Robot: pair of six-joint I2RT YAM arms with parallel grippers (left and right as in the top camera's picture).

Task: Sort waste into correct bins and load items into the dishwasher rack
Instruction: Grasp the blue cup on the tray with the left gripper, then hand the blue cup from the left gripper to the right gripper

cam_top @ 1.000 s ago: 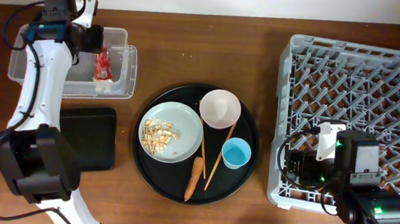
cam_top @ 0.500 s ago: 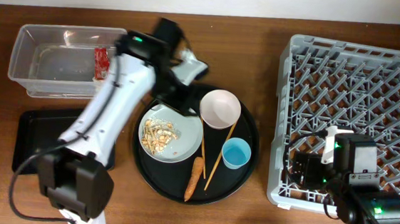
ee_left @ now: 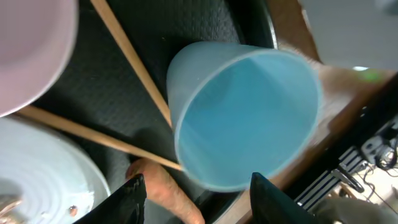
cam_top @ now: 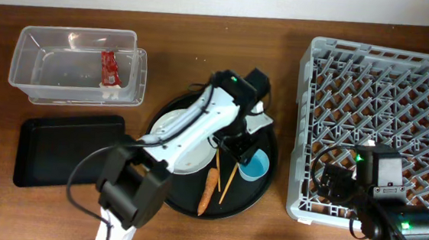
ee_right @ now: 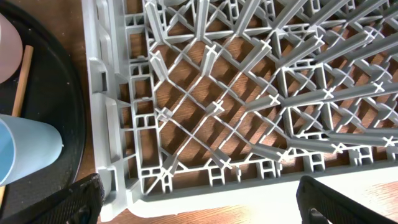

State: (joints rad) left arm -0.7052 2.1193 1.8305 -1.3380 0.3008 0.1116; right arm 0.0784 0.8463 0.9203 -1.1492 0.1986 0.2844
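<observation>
Nearest, bottom right: right gripper (ee_right: 200, 186) hangs over the near-left corner of the rack (ee_right: 217, 93). Its fingers are spread wide w/ nothing btwn them. Bare bench (ee_right: 261, 208) shows just below the rack's edge.

Next to the left is the round tray (cam_top: 259, 192). On its near part lies the carrot (cam_top: 208, 190), pointing near-to-far, w/ chopsticks (cam_top: 227, 184) angled just beside it.

The cup (cam_top: 257, 168) stands mouth-up at the tray's right side, close to the rim and right by the chopsticks. Left gripper (ee_left: 196, 180) is directly over it and open. In the wrist view one finger sits on each side of the cup's rim; can't tell if either touches.

The left arm arches over the tray from the near side and covers most of the plate (cam_top: 170, 123), which sits left of ctr on the tray. A crumb or two (ee_left: 73, 210) shows on it in the wrist view.

The bowl (ee_left: 28, 50), pinkish outside, is in the tray's far part just past the chopsticks. In the overhead view it's hidden under the arm.

Further left on the bench is the black bin (cam_top: 70, 153), a small gap from the round tray. Beyond that, far left, is the clear tub (cam_top: 50, 69), w/ the red wrapper (cam_top: 109, 66) and white tissue (cam_top: 112, 90) inside toward its right end.

The rack takes up the whole right side, near to far.
</observation>
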